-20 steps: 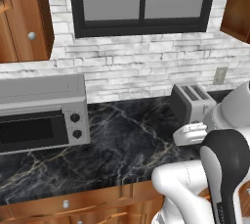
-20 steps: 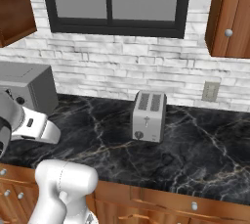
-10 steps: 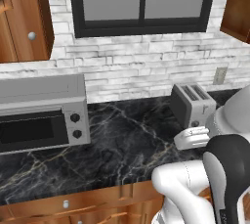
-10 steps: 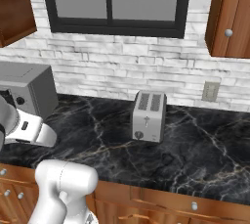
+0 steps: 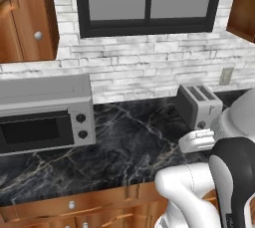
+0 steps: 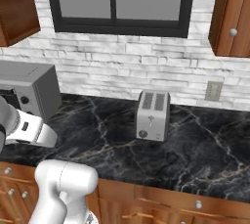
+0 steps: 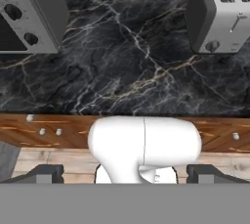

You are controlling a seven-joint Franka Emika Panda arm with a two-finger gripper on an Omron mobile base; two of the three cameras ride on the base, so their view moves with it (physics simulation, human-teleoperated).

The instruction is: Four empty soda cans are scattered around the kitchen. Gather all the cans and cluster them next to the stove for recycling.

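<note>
No readable writing anywhere. On your left sits the toaster oven [image 5: 45,115]; bare black marble counter [image 5: 129,147] stretches right to the toaster [image 6: 153,115], its front edge free. No soda cans visible here. Your gripper [image 7: 125,171], fingertips spread wide and empty, has dropped lower since a moment ago.

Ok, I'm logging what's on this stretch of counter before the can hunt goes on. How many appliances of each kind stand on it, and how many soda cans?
Toaster oven: 1
Toaster: 1
Soda cans: 0
Total: 2 things on the black marble counter
</note>
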